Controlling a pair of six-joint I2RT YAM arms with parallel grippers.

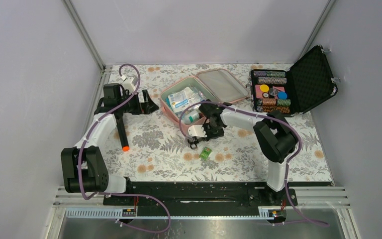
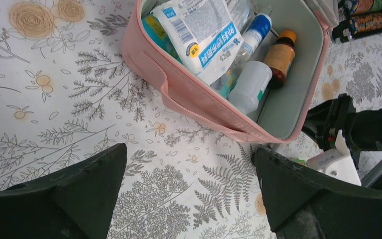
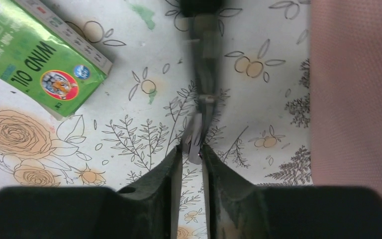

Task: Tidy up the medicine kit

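Observation:
The pink medicine kit [image 1: 199, 94] lies open at the back middle, lid flipped back. In the left wrist view its pink wall [image 2: 194, 94] holds a white-and-blue packet [image 2: 199, 35], a white bottle [image 2: 251, 87] and an amber bottle [image 2: 281, 57]. My left gripper [image 1: 146, 102] [image 2: 189, 149] is open and empty, raised over the cloth left of the kit. My right gripper [image 1: 195, 142] [image 3: 191, 149] is shut on a slim metal tool [image 3: 201, 99] with a dark far end, just in front of the kit [image 3: 358, 89]. A green "Wind Oil" box [image 1: 206, 153] [image 3: 40, 55] lies on the cloth beside it.
A black hard case [image 1: 278, 89] with colourful chips stands open at the back right. A black stick with an orange tip [image 1: 123, 134] lies by the left arm. The floral cloth [image 1: 154, 159] covers the table, and grey walls close in the sides and back.

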